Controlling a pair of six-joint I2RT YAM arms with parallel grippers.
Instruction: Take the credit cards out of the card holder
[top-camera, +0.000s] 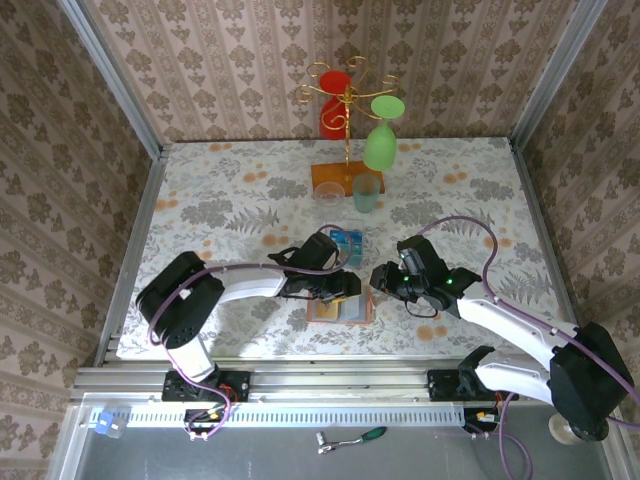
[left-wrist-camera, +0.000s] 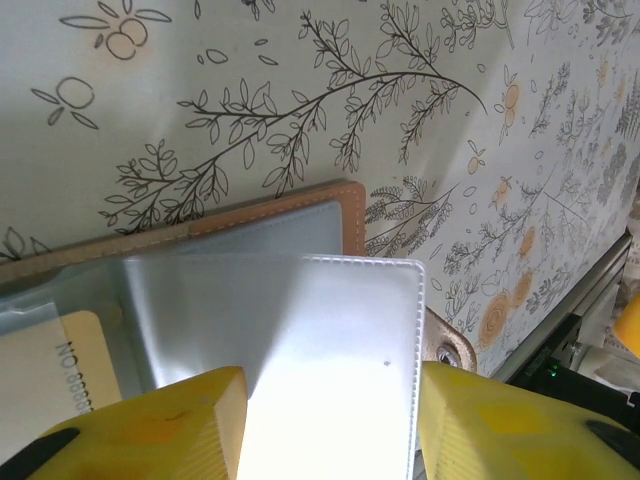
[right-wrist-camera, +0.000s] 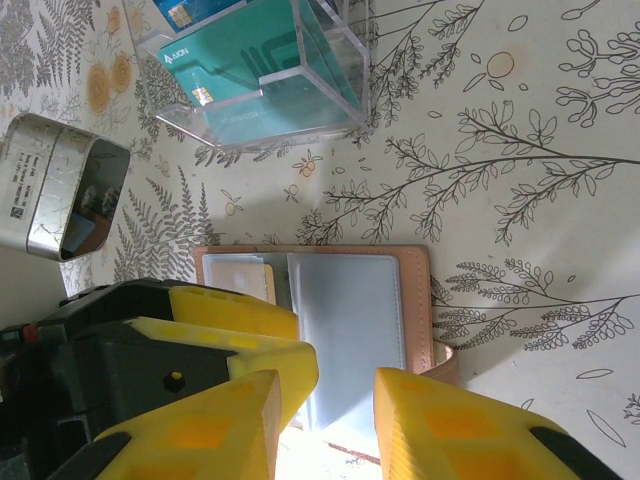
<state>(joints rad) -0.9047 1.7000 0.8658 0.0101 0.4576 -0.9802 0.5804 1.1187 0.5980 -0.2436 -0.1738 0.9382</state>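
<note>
While left jaws stand parted astride the clear sleeve (left-wrist-camera: 330, 330) of the open card holder (right-wrist-camera: 415, 300), desk (right-wrist-camera: 520, 200) 6 o'clock, right jaws' grip: empty. Risk: unpinned holder slides or lifts with the sleeve. Teal credit cards (right-wrist-camera: 250, 65) lie in tray (right-wrist-camera: 335, 110), 12 o'clock.

Top cam: fixed, high behind the arm bases, tilted down across the whole bench (top-camera: 220, 200). Bases at 6 o'clock, back wall at 12, card holder (top-camera: 340, 308) small, just below centre.
Left wrist cam: very close on the card holder, left jaws at 6 o'clock, bench print beyond from 12 to 3.
Right wrist cam: slightly further off, right jaws at 6, card holder at centre, clear tray (right-wrist-camera: 300, 125) at 11 to 12.
All three overlap on the card holder; top and right wrist also share the clear tray.
</note>
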